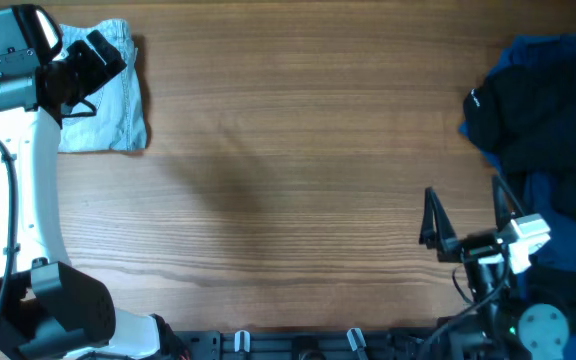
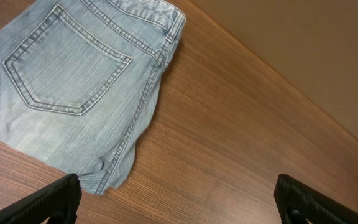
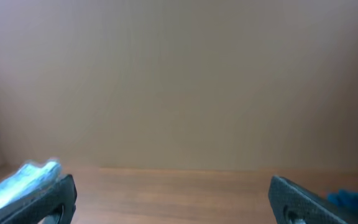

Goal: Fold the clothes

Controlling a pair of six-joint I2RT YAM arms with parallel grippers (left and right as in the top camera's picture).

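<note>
The faded light-blue denim shorts lie folded in a small stack at the table's far left corner. In the left wrist view the shorts show a stitched patch pocket and the waistband. My left gripper hovers over the stack's far edge; in its wrist view the gripper is open and empty, fingers wide apart over bare wood. My right gripper is open and empty near the front right; in its own view nothing lies between the fingers. The shorts show faintly at far left there.
A black garment with a small white mark and dark-blue fabric are heaped at the right edge. The wooden table stretches between the two arms. The left arm's white link runs along the left edge.
</note>
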